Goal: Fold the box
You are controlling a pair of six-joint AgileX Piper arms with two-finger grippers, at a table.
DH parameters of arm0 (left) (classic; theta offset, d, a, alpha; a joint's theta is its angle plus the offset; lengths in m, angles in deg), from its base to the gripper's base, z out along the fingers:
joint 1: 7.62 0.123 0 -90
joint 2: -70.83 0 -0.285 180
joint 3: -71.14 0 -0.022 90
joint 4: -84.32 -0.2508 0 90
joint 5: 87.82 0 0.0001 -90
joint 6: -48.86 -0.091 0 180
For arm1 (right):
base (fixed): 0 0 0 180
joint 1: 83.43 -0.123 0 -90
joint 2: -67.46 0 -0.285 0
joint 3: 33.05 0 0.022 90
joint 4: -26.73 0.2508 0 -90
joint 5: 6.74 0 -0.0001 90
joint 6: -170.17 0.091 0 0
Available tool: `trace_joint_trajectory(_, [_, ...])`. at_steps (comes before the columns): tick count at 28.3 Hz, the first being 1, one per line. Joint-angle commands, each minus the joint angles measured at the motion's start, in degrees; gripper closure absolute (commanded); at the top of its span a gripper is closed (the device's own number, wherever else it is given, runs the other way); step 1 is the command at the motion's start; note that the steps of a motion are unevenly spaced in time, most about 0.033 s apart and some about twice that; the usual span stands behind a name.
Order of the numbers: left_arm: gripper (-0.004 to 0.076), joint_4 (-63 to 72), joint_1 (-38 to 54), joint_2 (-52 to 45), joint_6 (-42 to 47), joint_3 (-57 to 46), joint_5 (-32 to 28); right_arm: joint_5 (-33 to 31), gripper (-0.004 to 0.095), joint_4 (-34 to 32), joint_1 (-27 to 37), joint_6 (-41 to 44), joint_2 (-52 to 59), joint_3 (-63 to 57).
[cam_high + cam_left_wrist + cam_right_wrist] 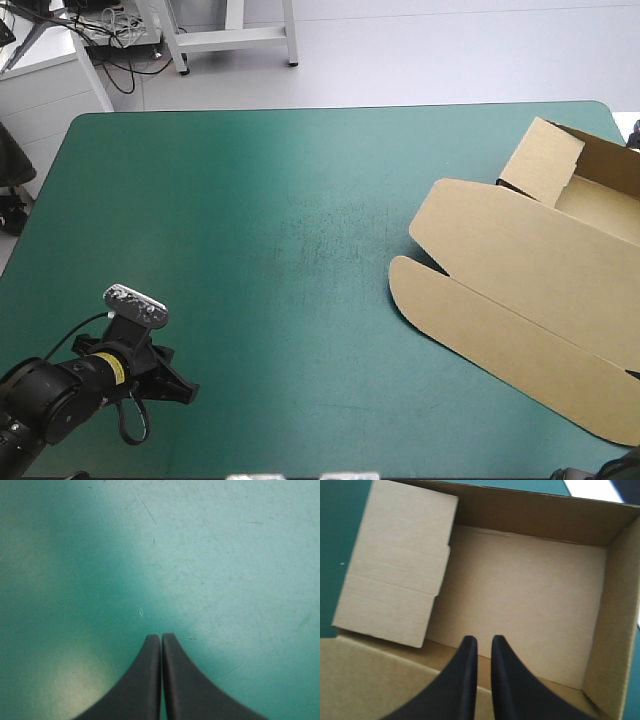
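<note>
Lying open on teal-green cover point(250, 200): brown box point(520, 300)

Soft, even light falls from above on the tabletop point(200, 180), leaving a paler sheen across its middle and dimmer ground toward the left edge. The left arm point(60, 392) throws only a faint shadow. Beside the left end effector point(161, 637) lies a pale glare patch; ahead of it on the same side the tabletop darkens. Inside the box point(520, 590) the far wall is shaded and the floor evenly lit.
</note>
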Motion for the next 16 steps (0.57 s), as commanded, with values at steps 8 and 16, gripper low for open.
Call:
trace_joint_trajectory(8, [0.0734,-0.1,-0.3,-0.3,0.6,1.4,-3.0,-3.6,0.0908,3.8,-4.9,-3.0,7.4,1.7])
trace_joint_trajectory(16, [0.0734,0.0,-0.3,-0.3,0.6,1.4,-3.2,-4.3,0.0908,-6.7,-23.5,-2.1,11.2,-1.4])
